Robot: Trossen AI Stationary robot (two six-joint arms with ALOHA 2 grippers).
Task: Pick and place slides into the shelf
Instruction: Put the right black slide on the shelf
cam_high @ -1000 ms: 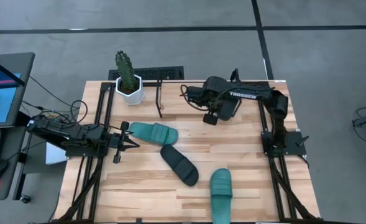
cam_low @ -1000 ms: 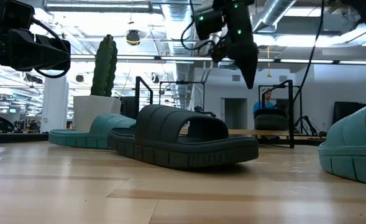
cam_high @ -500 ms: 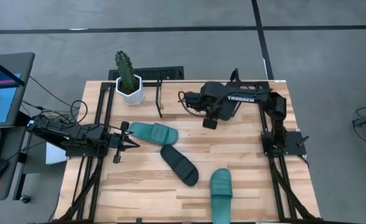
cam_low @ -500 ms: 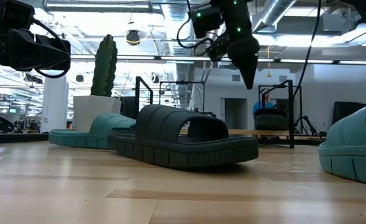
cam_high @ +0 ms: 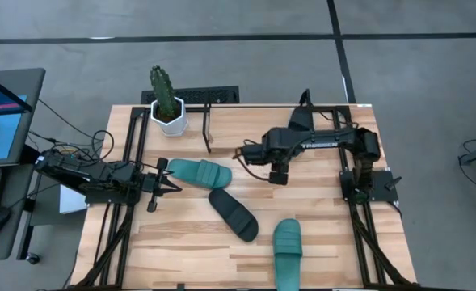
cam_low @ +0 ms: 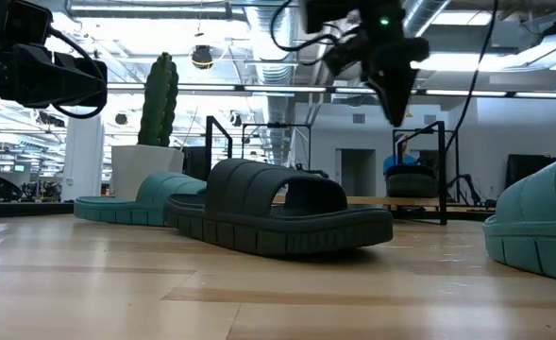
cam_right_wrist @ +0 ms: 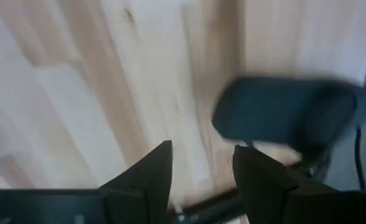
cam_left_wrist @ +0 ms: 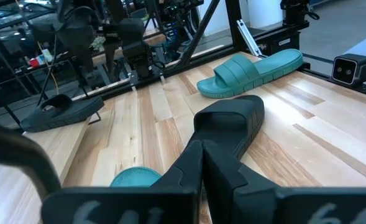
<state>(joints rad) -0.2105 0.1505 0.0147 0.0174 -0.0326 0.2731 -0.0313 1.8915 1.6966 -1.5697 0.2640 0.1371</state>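
Three slides lie flat on their soles on the table: a teal slide (cam_high: 199, 171) at the left, a black slide (cam_high: 233, 214) in the middle, and a second teal slide (cam_high: 287, 242) near the front edge. The left wrist view shows another black slide (cam_left_wrist: 58, 109) by the table's far side. The shelf (cam_high: 208, 128) stands at the far edge, beside the cactus. My right gripper (cam_high: 247, 153) hangs open above bare wood in the middle of the table, with nothing between its fingers (cam_right_wrist: 161, 165). My left gripper (cam_high: 175, 184) waits shut beside the left teal slide's end.
A potted cactus (cam_high: 166, 103) stands at the far left corner. Black mounting rails (cam_high: 128, 162) run along both side edges. A dark blurred shape (cam_right_wrist: 282, 118) lies off to one side below my right gripper. Bare wood lies between the shelf and the slides.
My right gripper has come away from the far edge by the shelf toward the middle of the table, and the arm has swung with it. The slides and my left arm have kept still.
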